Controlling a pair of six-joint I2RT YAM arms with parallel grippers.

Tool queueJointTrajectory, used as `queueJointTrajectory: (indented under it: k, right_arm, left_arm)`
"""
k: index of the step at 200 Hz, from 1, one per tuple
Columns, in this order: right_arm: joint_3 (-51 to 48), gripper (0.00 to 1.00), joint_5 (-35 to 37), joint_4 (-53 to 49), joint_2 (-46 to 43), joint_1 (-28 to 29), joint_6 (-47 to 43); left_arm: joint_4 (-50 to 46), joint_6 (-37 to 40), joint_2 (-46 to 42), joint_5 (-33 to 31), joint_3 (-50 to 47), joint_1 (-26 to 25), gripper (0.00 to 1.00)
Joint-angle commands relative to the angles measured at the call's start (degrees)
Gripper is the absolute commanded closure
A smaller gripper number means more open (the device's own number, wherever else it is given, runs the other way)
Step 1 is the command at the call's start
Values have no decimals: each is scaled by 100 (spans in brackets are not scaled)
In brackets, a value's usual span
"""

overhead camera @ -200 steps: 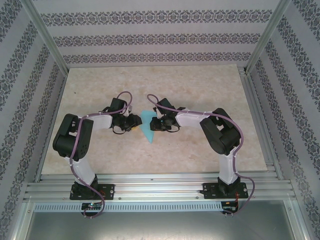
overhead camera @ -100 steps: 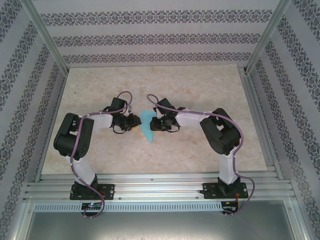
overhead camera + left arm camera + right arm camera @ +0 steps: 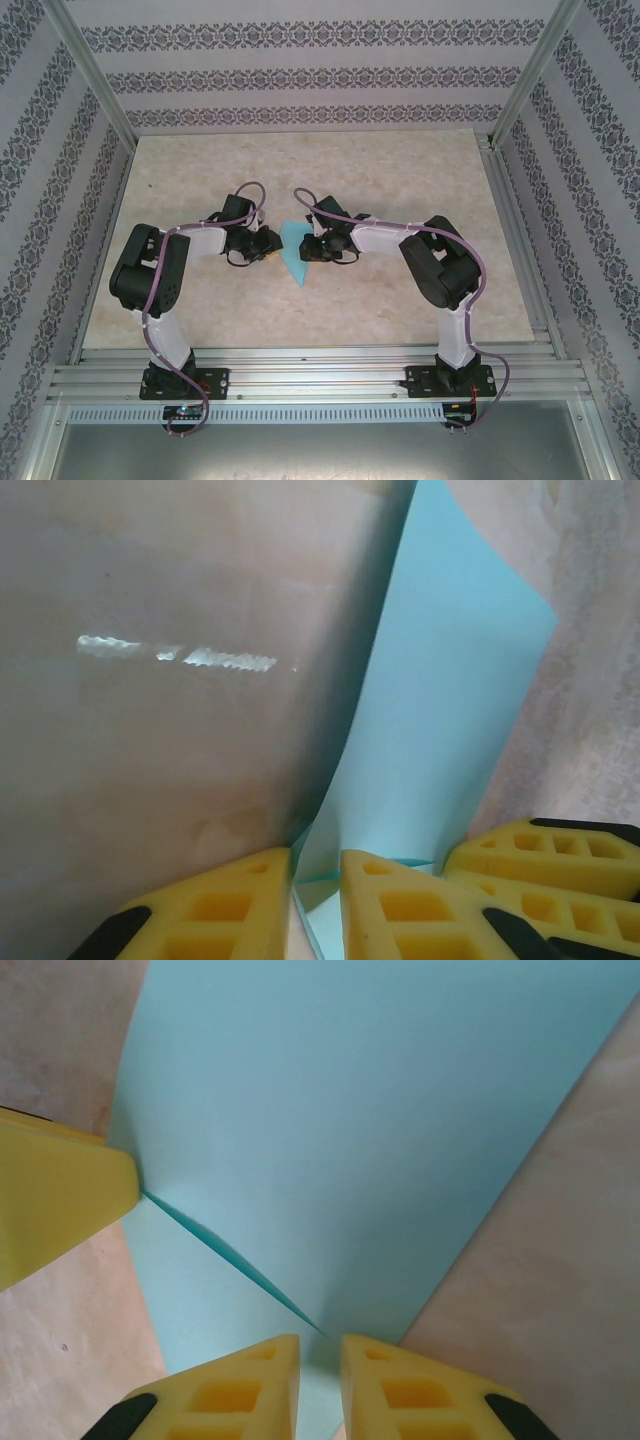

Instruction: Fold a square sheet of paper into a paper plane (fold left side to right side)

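Patterned wallpaper [image 3: 300, 80] closes in a pale, marbled bench [image 3: 400, 170] edged by metal rails [image 3: 300, 375]. Mid-bench, the left arm [image 3: 150, 285] and right arm [image 3: 440, 265] bend inward so that the left jaws and right jaws face each other, near together, with the turquoise paper [image 3: 293, 250] between them. From above, the paper is a narrow wedge pointing toward the arm bases. In the left wrist view, the left jaws' yellow fingers [image 3: 225, 905] stand almost together, closing around a raised edge of the paper, which rises ahead of them as a tall flap. The right jaws' fingers [image 3: 545, 865] lie just beside them, at the paper's edge. In the right wrist view, the right jaws' fingers [image 3: 420, 1390] are likewise closed to a slit on the paper, where a crease runs into the gap.
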Motion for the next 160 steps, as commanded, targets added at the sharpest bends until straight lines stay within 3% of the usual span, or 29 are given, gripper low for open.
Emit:
queueJointTrajectory:
  k: [1, 64, 110, 160]
  right_arm:
    - [65, 81, -33, -62, 160, -10, -30]
    - [162, 79, 187, -268, -207, -68, -246]
    - [-133, 71, 454, -387, -1048, -64, -425]
    - [-1007, 65, 991, -102, -1979, 673, -488]
  left_arm:
    - [248, -10, 74, 132, 161, -71, 81]
    - [173, 43, -76, 126, 121, -113, 90]
    - [-16, -97, -536, -22, -98, -159, 91]
    - [326, -1062, -1127, -211, -740, -527, 91]
